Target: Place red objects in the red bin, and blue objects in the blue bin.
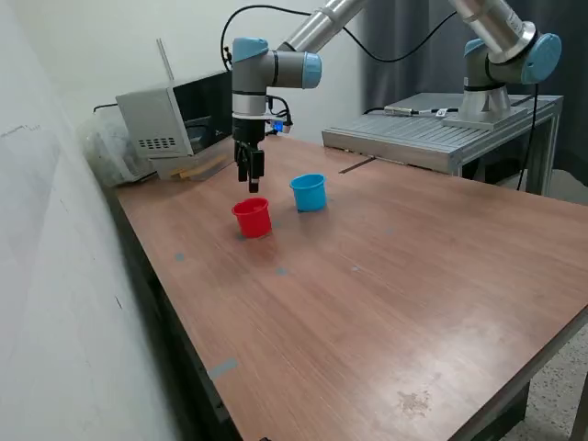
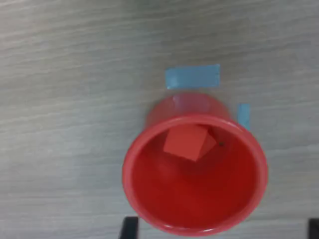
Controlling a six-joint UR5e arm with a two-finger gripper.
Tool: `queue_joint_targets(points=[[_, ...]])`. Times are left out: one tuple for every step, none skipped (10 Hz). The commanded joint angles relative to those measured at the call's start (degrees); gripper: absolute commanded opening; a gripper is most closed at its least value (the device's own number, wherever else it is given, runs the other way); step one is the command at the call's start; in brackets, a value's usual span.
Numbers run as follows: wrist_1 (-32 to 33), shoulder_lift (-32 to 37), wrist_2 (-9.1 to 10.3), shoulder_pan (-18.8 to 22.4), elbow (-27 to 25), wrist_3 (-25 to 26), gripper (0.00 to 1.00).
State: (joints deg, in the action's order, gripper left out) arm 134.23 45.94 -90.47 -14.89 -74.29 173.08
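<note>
Your arm reaches in from the exterior view's upper right, its last section turned straight down, and the black two-finger gripper (image 1: 253, 184) hangs just above the small round red plastic cup (image 1: 252, 219). The fingertips sit a little above the rim, not touching it. From this side the fingers look close together, but I cannot tell you whether the claw is open or closed; in the wrist view only two dark finger ends show at the picture's edge, one either side of the cup.

Look down through the wrist camera: you're right over the mouth of the red cup (image 2: 194, 174), and a tiny solid red cube (image 2: 185, 142) is inside, lying tilted near the cup's inner wall. I make out just this one; a darker shape beside it is too unclear to name.

The small round light-blue plastic cup (image 1: 309, 192) stands upright just beside the red one, toward the exterior view's right, the two close but apart. Its contents are hidden from here.

Both cups sit on the brown wooden table (image 1: 395, 303). Two small strips of light-blue tape (image 2: 192, 76) lie flat on the wood right next to the red cup's base. No dark blue cubes show on the tabletop in either view.
</note>
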Motion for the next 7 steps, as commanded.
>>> queue_joint_targets(points=[[-3.5, 6.2, -0.23, 0.9, -4.9, -0.4, 1.0], [-8.2, 13.9, -0.23, 3.4, -10.5, -0.4, 1.0], [-14.0, 22.8, -0.41, 6.4, -16.0, -0.3, 1.0], [-21.6, 31.6, -0.84, 8.7, -19.3, 0.3, 1.0], [-30.2, 38.5, -0.93, 11.4, -20.2, 0.4, 1.0], [-37.2, 43.4, -1.46, 13.1, -20.1, 0.4, 1.0], [-44.9, 47.7, -2.59, 14.7, -20.1, 0.6, 1.0]])
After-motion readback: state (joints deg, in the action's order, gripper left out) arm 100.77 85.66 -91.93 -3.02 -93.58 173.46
